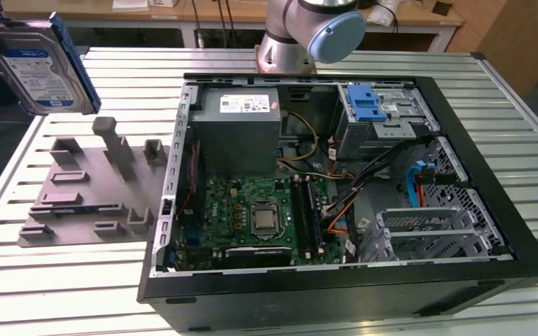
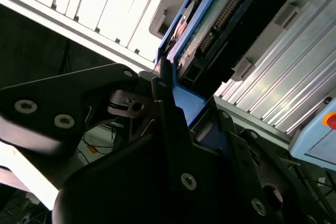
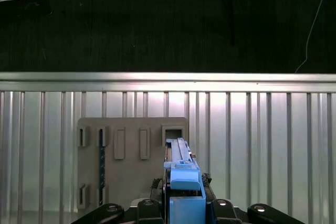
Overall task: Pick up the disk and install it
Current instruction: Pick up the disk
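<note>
Gripper (image 2: 191, 108) was clamped on the disk (image 1: 40, 66), held above grey fixture (image 1: 87, 189) at exterior view's left. Pick done, install pending. PC case (image 1: 344, 280) sat apart, to exterior view's right.

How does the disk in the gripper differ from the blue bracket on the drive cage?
The disk hangs in the air, clamped in the gripper; the bracket sits on the drive cage inside the case. The disk stands on edge; the bracket lies flat. The disk is silver-grey with a label, blue at its frame alone; the bracket is all blue. Both carry blue plastic.
</note>
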`<state>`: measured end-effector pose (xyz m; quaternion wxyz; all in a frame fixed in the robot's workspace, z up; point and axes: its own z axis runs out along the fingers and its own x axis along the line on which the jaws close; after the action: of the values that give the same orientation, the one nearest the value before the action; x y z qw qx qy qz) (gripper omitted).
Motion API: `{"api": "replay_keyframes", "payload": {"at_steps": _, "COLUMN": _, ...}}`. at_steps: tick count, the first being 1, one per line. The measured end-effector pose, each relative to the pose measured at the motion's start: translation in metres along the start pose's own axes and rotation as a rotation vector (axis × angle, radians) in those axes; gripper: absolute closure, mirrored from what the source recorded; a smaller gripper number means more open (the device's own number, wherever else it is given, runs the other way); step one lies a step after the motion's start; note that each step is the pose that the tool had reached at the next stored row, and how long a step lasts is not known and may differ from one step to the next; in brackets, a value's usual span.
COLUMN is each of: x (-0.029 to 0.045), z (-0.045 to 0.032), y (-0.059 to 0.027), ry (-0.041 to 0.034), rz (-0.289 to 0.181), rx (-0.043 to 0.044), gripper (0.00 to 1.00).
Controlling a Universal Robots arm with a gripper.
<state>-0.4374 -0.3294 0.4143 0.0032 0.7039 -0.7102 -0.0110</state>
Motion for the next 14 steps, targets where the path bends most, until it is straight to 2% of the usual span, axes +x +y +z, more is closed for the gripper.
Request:
{"api": "replay_keyframes", "payload": {"at_steps": 10, "x": -0.0001, "z": -0.0131, "y": 0.0003, "ry": 0.0, "rz": 0.0, "rx": 0.0001, "gripper": 0.64}}
{"api": "replay_keyframes", "payload": {"at_steps": 14, "x": -0.0002, "z": -0.0155, "y": 0.0003, "ry": 0.0, "rz": 0.0, "rx": 0.0001, "gripper": 0.64}}
